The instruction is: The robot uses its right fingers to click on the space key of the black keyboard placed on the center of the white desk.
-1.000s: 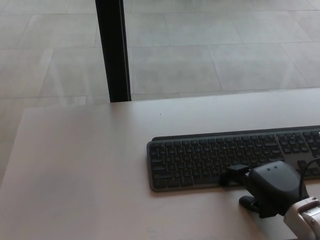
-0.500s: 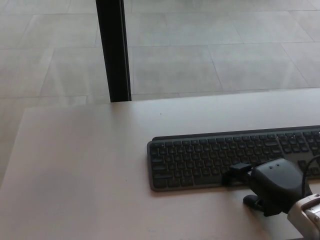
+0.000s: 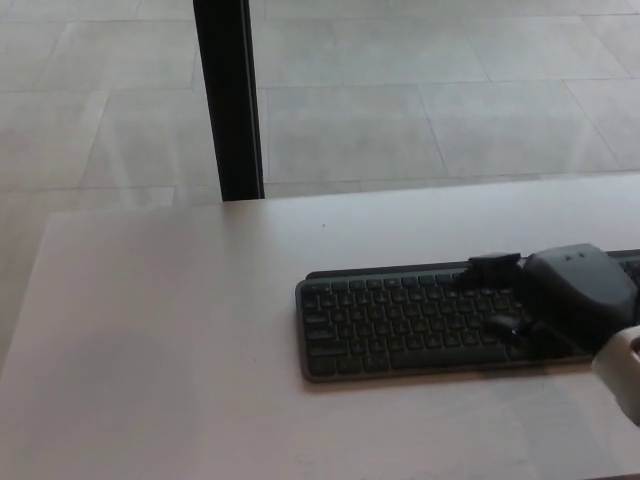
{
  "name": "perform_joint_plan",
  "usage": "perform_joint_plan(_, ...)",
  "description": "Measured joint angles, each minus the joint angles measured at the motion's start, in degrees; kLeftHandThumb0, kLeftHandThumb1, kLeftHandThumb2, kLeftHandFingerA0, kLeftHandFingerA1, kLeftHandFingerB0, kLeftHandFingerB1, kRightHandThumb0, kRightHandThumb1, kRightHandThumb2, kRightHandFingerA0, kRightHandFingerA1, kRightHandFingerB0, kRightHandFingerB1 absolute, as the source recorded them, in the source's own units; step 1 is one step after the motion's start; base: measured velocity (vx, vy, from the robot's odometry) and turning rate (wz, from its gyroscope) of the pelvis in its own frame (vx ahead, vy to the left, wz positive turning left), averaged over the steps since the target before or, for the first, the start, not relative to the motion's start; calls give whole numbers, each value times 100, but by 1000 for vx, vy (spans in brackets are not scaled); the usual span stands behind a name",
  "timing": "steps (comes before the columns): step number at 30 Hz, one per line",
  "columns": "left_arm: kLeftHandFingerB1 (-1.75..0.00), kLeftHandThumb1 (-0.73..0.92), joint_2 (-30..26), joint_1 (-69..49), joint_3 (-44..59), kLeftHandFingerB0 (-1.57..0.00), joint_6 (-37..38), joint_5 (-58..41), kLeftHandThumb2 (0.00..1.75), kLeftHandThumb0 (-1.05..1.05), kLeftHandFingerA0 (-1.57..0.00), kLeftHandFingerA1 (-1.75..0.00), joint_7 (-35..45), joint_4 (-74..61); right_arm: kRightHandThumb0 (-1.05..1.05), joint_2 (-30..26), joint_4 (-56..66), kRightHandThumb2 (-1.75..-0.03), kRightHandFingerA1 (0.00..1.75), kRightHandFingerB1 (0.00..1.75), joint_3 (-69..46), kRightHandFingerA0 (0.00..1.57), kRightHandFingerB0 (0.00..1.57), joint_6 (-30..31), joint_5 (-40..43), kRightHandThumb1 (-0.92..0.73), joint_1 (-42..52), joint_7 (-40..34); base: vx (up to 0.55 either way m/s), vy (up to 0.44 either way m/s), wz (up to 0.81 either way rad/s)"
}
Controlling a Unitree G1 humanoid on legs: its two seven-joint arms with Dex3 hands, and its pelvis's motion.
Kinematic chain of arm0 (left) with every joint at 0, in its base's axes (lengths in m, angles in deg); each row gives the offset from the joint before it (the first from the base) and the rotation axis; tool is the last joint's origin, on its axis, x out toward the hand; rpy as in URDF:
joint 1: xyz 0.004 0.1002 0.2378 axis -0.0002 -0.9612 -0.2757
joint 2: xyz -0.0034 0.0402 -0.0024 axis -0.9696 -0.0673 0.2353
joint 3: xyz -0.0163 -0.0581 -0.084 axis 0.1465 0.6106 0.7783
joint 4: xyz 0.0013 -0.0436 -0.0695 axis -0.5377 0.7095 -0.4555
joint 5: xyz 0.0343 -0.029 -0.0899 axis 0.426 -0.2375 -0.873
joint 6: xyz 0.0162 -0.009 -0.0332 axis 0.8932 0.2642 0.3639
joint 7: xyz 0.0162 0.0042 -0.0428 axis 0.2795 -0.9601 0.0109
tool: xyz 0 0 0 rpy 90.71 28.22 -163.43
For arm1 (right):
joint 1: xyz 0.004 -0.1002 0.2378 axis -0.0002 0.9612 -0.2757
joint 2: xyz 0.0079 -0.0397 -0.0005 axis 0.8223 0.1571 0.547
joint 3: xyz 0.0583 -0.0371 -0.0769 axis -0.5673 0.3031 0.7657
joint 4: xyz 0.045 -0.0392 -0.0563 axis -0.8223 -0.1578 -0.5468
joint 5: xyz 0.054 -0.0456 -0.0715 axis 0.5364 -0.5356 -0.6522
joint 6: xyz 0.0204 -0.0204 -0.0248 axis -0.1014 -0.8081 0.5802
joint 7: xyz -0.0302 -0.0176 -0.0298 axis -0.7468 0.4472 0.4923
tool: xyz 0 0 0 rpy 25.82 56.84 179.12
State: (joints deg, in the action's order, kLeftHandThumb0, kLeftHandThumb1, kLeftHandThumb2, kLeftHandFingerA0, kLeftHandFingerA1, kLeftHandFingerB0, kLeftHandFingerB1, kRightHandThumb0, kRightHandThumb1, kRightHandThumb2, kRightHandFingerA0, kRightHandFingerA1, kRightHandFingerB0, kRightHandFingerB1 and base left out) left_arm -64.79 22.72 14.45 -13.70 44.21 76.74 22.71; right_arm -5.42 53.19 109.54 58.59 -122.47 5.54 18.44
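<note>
While lying flat on the white surface (image 3: 150, 330), toward its right side and well back from its near edge, shows as a black keyboard (image 3: 400, 325) with the right end hidden and running out of the picture. Carries the space key (image 3: 435, 357) in the nearest row, a long bar, bare and with nothing resting on it as far as can be made out. Above the keyboard's right-hand part, over the middle and far rows and not over the nearest one, hangs the right hand (image 3: 575, 295). Holds nothing, with the fingers (image 3: 495, 263) spread apart: 1 reaching out toward the keyboard's far edge, another lower down and pointing at the middle keys, though contact with them cannot be told. Comes in from the lower right on a pale wrist (image 3: 620, 365). No sign of the left hand anywhere. Judging by this, not pressing at the moment; whether a click has been made cannot be read from the keys. If 1 is left to do, calls for bringing a fingertip back toward the near row and down onto the bar. Beyond the surface, only a black post (image 3: 228, 100) and a tiled floor (image 3: 420, 120).
</note>
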Motion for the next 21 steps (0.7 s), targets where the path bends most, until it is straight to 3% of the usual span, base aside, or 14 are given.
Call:
perform_joint_plan(1,-60,63,1,-2,-1,-69,0,0,59,-48,-78,-83,0,0,-21,0,75,-58,127,51,-94,89,67,3,75,-56,-10,58,0,0,0)
perform_joint_plan(2,-60,63,1,-3,-2,-70,0,0,59,-48,-77,-82,-1,0,-29,0,116,-82,116,62,-147,96,59,5,111,-42,-16,88,0,0,0)
perform_joint_plan(3,-60,63,1,-4,-10,-68,0,1,59,-47,-73,-79,-1,0,-32,-1,201,-82,115,63,-257,98,62,7,192,-42,-25,151,0,0,0)
perform_joint_plan(4,-57,62,1,-5,-18,-66,0,1,58,-49,-74,-74,-1,0,-29,-5,287,-58,122,46,-386,88,70,11,289,-59,-40,222,0,0,0)
perform_joint_plan(7,-57,62,1,-18,-26,-67,0,1,59,-49,-74,-73,-1,0,-29,-89,502,-58,120,44,-763,89,69,30,512,-59,-60,379,0,0,0)
perform_joint_plan(9,-60,61,1,-33,-34,-69,0,2,59,-50,-80,-80,-1,0,-22,-158,576,-58,127,45,-995,85,68,45,631,-59,-73,451,0,0,0)
perform_joint_plan(11,-59,62,1,-48,-44,-68,0,3,58,-49,-78,-81,-2,0,-18,-243,582,-58,118,45,-1261,87,67,47,768,-59,-77,515,0,0,0)
perform_joint_plan(12,-59,62,1,-60,-49,-69,0,3,58,-48,-80,-79,-1,0,-26,-315,583,-58,122,45,-1485,88,67,62,877,-60,-75,565,0,0,0)
perform_joint_plan(16,-59,62,1,-71,-52,-69,0,2,58,-47,-78,-78,-2,0,-25,-486,591,-57,118,46,-2127,92,72,111,1137,-58,-1,667,0,0,0)
perform_joint_plan(17,-58,61,1,-71,-50,-69,0,1,58,-47,-77,-78,-2,0,-31,-542,593,-84,109,61,-2362,96,62,132,1230,-45,44,694,0,0,0)
perform_joint_plan(18,-58,61,2,-69,-49,-68,-1,0,58,-48,-77,-79,-2,0,-23,-584,602,-57,124,45,-2561,95,69,162,1301,-57,93,713,0,0,0)
perform_joint_plan(21,-58,61,2,-69,-46,-67,-1,-2,58,-47,-76,-75,-2,0,-16,-651,613,-59,129,49,-3080,98,69,246,1470,-58,272,737,0,0,0)
